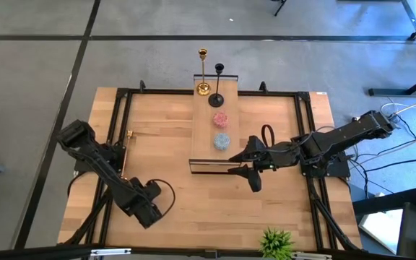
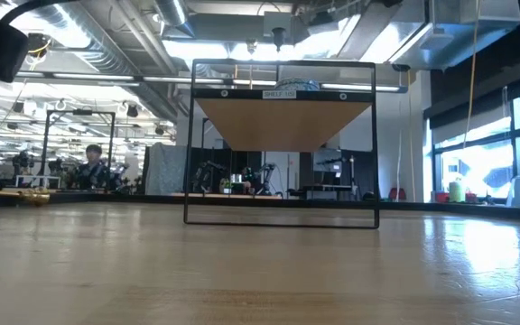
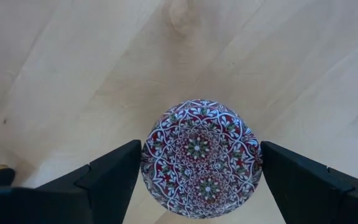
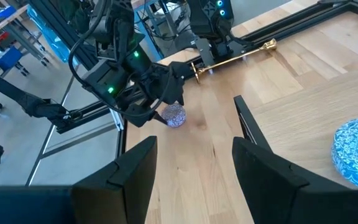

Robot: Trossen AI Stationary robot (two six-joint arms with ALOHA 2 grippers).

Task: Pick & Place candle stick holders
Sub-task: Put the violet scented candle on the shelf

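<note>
Nearest, the left gripper (image 1: 145, 206) is hovering low with its fingers spread to either side of a red-patterned disc (image 3: 201, 158), gripping it. The right gripper (image 1: 249, 167) is waiting open and empty beside the raised shelf (image 1: 208, 165). Farther on, one gold candlestick (image 4: 235, 58) is lying by the table's left frame; it probably wants a pinch across the stem near its heavy base, then tipping upright. At the shelf's far end the other gold candlestick (image 1: 203, 72) and the black candlestick (image 1: 218, 85) are standing.

wooden table (image 1: 172, 137) with raised shelf (image 1: 215, 123), lying gold candlestick (image 1: 129, 135), patterned disc (image 3: 201, 158)
</note>
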